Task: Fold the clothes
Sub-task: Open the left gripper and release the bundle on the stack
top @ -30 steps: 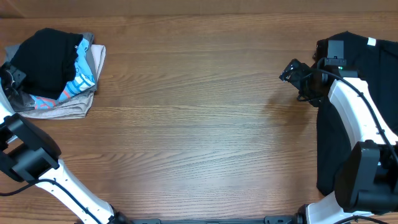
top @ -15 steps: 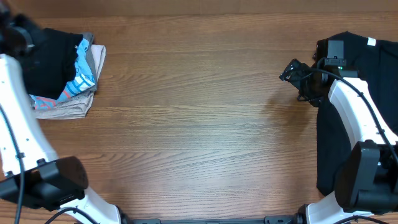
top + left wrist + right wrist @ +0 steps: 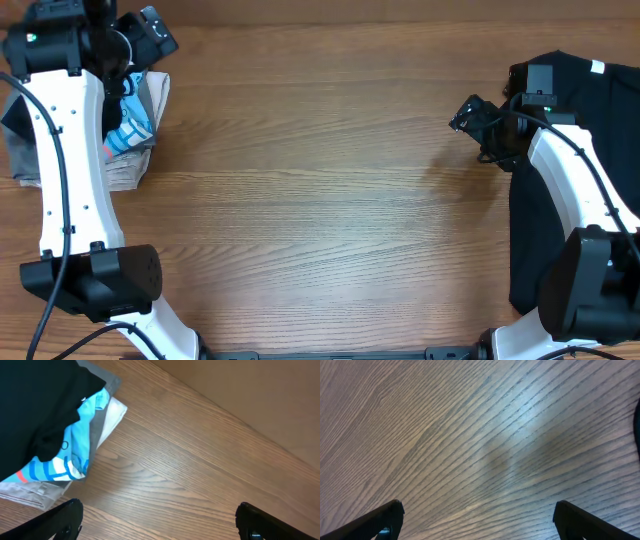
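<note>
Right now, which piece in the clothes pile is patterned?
The light blue one with white bands, just under the black garment; the rest are plain.

The broad middle of the brown wood-grain table [image 3: 320,200] lies bare from near edge to far edge, leaving open passage right across between the two sides. At the far left corner the stacked pile of folded clothes [image 3: 138,125], black over blue-striped over grey and beige, takes up the surface, and the white left arm [image 3: 70,170] reaches over it from the near edge. Along the right side the spread black garment [image 3: 600,110] covers the wood from near to far, with the white right arm [image 3: 575,170] lying across it.
</note>
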